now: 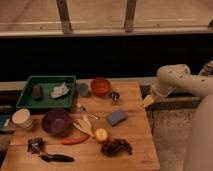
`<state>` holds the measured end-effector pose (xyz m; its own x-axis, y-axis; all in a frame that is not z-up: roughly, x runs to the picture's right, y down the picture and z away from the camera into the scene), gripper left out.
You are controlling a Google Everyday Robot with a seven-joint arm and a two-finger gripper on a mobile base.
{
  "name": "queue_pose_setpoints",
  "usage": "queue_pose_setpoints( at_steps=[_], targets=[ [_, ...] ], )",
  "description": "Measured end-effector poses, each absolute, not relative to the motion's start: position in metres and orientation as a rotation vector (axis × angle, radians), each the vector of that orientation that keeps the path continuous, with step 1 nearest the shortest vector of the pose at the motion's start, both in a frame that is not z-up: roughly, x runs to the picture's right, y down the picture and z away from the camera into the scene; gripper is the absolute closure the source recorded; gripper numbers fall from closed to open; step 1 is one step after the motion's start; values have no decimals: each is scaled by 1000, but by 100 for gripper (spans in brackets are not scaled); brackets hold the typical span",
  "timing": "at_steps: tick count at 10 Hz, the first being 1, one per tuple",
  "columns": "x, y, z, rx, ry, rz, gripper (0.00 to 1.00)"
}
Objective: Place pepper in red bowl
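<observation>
The pepper (75,140), slim and red-orange, lies flat on the wooden table (135,135) near the front, just below the purple bowl (56,121). The red bowl (100,86) stands at the back middle of the table, with nothing visible inside it. My gripper (148,101) hangs off the table's right edge at the end of the white arm (172,80). It is far from both the pepper and the red bowl and holds nothing that I can see.
A green tray (46,91) holding a crumpled white thing stands back left. A blue cup (83,89) and a small metal cup (114,96) flank the red bowl. A banana peel (84,126), apple (101,134), blue sponge (116,117), brown cluster (116,147), white cup (22,118) and black tool (57,158) lie around.
</observation>
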<state>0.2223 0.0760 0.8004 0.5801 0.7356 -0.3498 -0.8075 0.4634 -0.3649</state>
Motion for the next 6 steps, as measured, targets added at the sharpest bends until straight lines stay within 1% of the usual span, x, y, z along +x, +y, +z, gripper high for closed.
queue_pose_setpoints(
  at_steps=[5,6],
  targets=[
    [104,93,785,-615,37,720,20],
    [93,95,783,-618,27,694,20]
  ],
)
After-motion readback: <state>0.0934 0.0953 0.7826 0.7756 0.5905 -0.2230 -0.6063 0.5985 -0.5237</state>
